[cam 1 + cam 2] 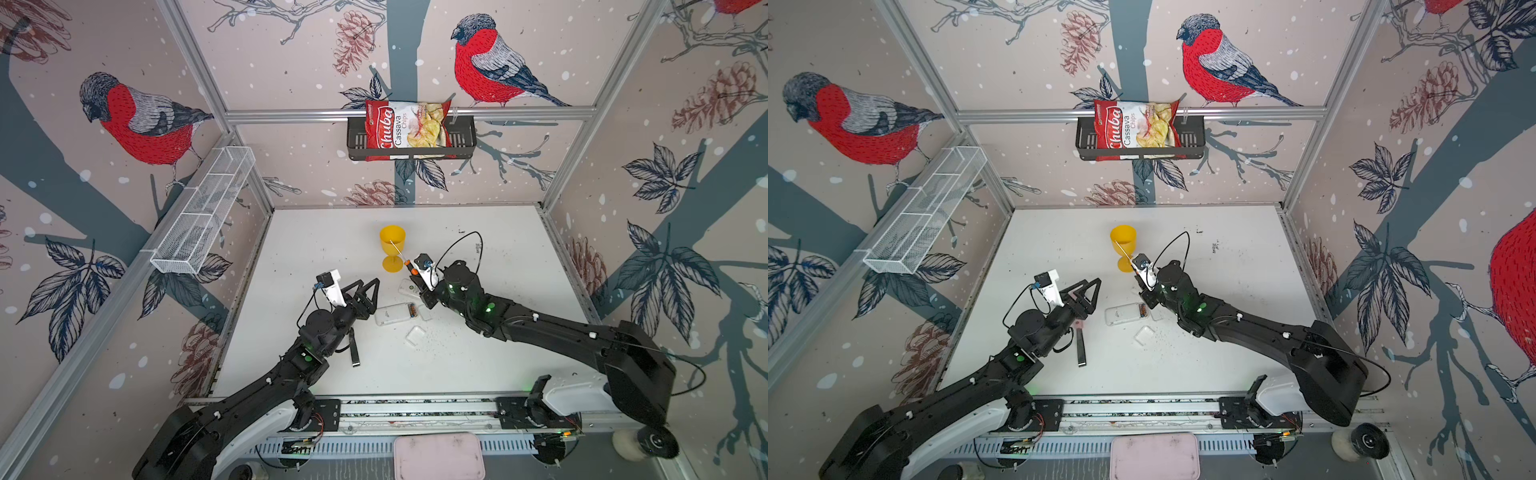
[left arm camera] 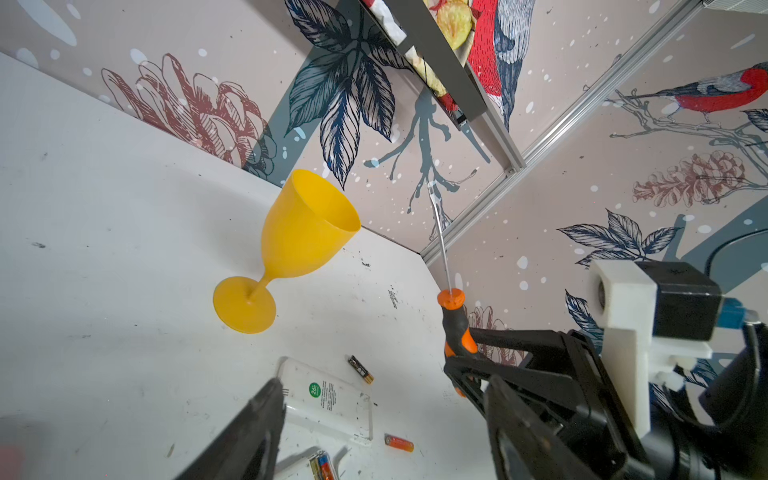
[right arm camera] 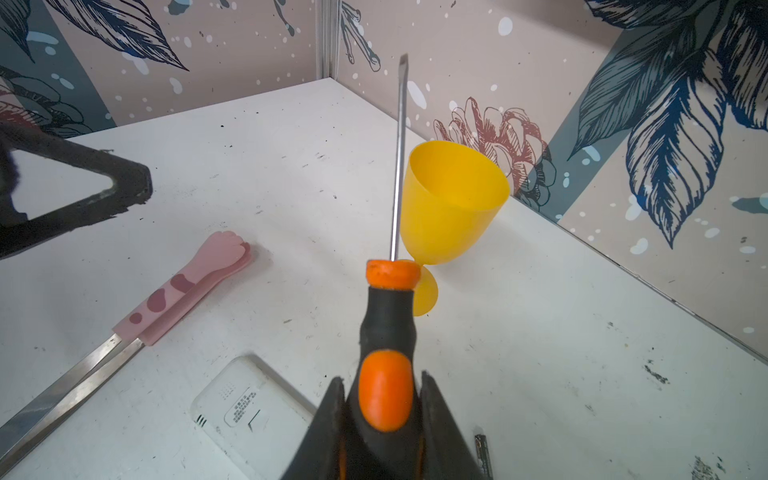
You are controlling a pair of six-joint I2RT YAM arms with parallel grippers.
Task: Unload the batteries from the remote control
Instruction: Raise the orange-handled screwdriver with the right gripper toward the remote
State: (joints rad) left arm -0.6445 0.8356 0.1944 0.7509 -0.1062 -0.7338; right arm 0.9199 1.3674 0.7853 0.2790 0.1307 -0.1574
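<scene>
Your right gripper [image 3: 382,380] is clamping the screwdriver [image 3: 388,316], its shaft crossing the yellow goblet [image 3: 453,208]. Your left gripper [image 1: 369,286] is hovering wide open. Batteries [image 1: 411,310] are sitting in the remote control [image 1: 388,316], with a black battery [image 2: 360,369] and an orange battery [image 2: 399,443] lying loose nearby.

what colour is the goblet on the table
Solid yellow, bowl, stem and foot alike; the goblet shows best in the left wrist view.

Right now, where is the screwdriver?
Mid-table in both top views: the screwdriver is clamped in the right gripper, its shaft angled up toward the yellow goblet.

Overhead stereo pair, close wrist views
</scene>
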